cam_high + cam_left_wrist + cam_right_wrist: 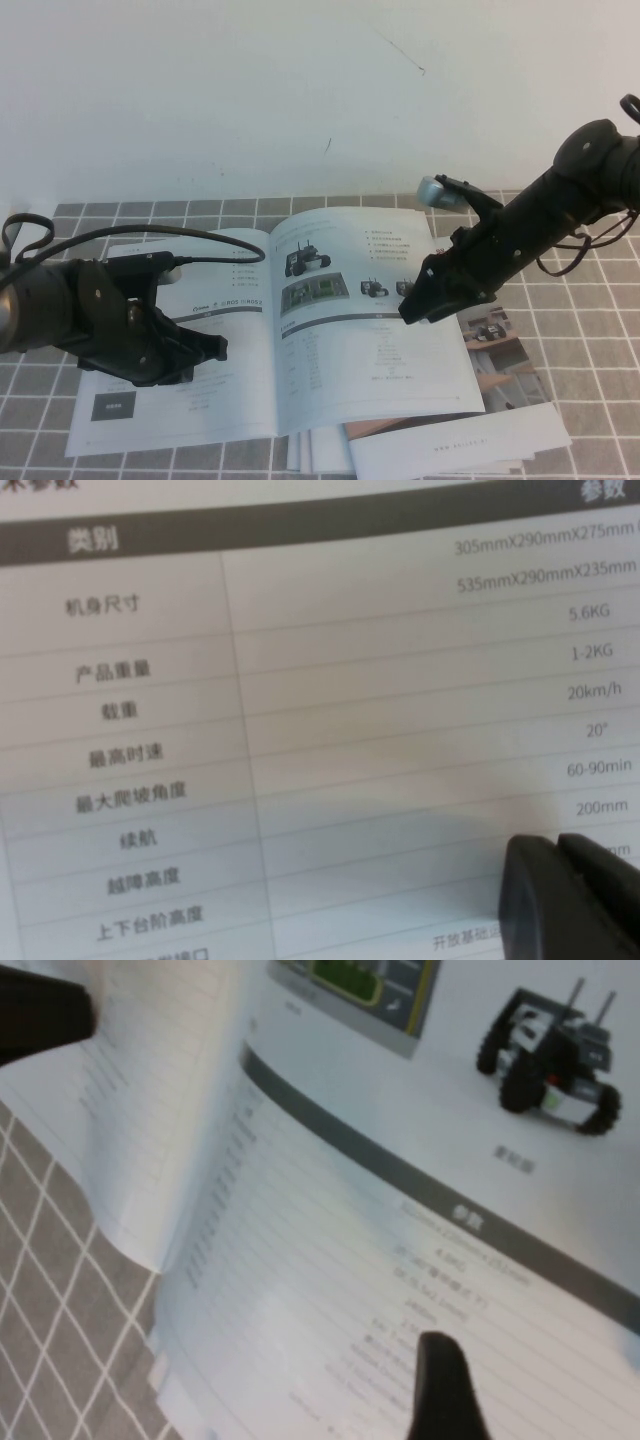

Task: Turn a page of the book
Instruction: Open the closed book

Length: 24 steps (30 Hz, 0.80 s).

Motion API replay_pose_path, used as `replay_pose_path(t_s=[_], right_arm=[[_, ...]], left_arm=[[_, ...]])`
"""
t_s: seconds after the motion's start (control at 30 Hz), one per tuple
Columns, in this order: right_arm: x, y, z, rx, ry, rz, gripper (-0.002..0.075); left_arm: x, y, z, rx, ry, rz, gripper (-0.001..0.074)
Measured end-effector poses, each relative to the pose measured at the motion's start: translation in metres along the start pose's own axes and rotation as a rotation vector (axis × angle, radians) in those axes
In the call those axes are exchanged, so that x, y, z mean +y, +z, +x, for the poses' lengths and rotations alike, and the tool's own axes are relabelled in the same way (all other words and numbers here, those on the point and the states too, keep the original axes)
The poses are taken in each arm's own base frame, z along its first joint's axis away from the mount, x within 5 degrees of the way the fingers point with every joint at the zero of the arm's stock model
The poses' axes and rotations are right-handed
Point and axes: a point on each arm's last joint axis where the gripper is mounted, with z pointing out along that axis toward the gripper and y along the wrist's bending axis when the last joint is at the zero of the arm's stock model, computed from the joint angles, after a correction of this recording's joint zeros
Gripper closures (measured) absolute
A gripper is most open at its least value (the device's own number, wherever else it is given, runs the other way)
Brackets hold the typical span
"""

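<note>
Nearest, loose sheets [455, 452] and brochure [505, 360] poking out from under the book [270, 340], lying open flat on grid-patterned table [590, 330]. Left gripper [215, 348] low over left pg w/ fingers closed, holding nothing. Farther back, right gripper [412, 310] over the page [370, 310] w/ spec table, fingers spread wide, nothing held.

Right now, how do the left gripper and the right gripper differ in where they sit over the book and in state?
The left gripper sits low over the book's left-hand page; the right gripper hangs over the right-hand page near its outer edge. The left gripper's fingers lie pressed together; the right gripper's fingers stand wide apart. Neither holds anything.
</note>
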Motion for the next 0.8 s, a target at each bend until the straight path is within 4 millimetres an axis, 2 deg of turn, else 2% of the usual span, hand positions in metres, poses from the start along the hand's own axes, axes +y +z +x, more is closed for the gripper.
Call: replay_pose_path(t_s=[0.17,0.33,0.57,0.67,0.8], right_arm=[[0.003,0.0,-0.001,-0.011,-0.016,-0.036,0.0318],[-0.003,-0.005,-0.001,0.017,-0.031,0.018,0.0318],[-0.016,-0.026,-0.008,-0.006,-0.01,0.095,0.0318],[-0.017,-0.026,-0.009,-0.014,-0.015,0.105,0.0318],[-0.018,-0.027,-0.01,-0.033,-0.017,0.12,0.0318]], left_arm=[[0.0,0.0,0.0,0.0,0.0,0.0,0.0738],[-0.002,-0.002,-0.002,0.002,0.015,0.007,0.0738],[-0.015,-0.031,-0.032,-0.119,0.086,0.047,0.0738],[-0.017,-0.026,-0.041,-0.119,0.1,0.049,0.0738],[-0.017,-0.003,-0.048,-0.08,0.096,0.043,0.0738]])
